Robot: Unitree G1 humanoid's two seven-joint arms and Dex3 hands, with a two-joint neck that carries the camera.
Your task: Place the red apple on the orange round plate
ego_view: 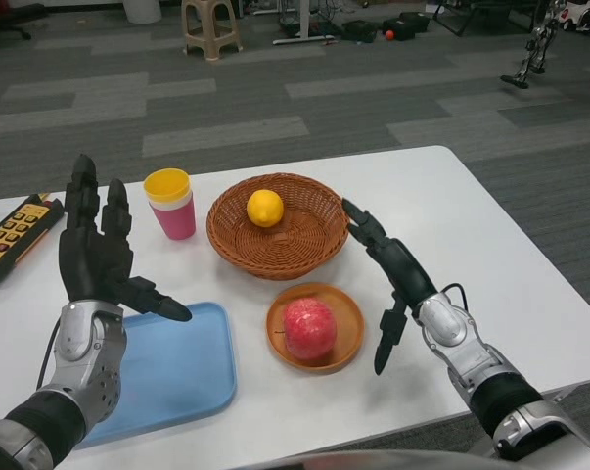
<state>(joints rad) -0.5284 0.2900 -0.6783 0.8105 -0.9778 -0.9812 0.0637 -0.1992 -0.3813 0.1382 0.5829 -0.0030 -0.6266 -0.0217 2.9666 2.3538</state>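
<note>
The red apple [308,328] sits on the orange round plate [345,306] near the table's front, slightly left of the plate's middle. My right hand [388,271] hovers just right of the plate with its fingers spread, holding nothing and apart from the apple. My left hand [98,253] is raised over the left side of the table, fingers apart and empty, above the far edge of the blue tray.
A brown wicker basket [238,238] with a yellow lemon [265,208] stands behind the plate. A pink cup with a yellow top [171,204] is left of the basket. A blue tray [172,372] lies front left. A yellow-and-black remote [16,235] lies at the left edge.
</note>
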